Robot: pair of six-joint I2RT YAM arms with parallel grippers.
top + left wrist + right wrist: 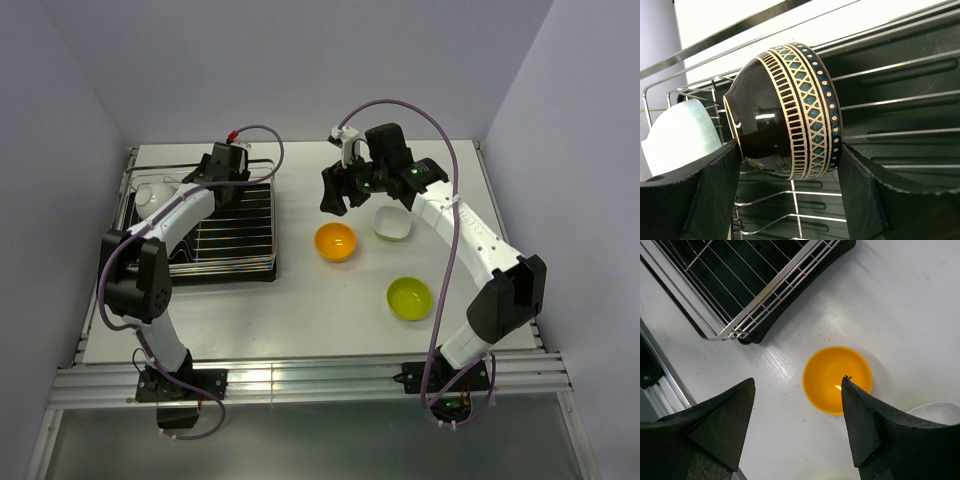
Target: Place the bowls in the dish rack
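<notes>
Black patterned bowl (785,110): on its side over the dish rack (225,240), clamped between left fingers (715,190); white bowl (680,135) racked beside it. Orange bowl (335,241), second white bowl (393,223), lime bowl (410,297): on worktop (300,310). Right fingers (725,415): apart, empty, above orange bowl.

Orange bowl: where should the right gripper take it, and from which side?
Grip its rim from straight above, one finger inside, one outside. The orange bowl sits upright, mouth up, and its round sloping wall likely gives little to pinch from the side. The open right gripper hangs above it.
</notes>
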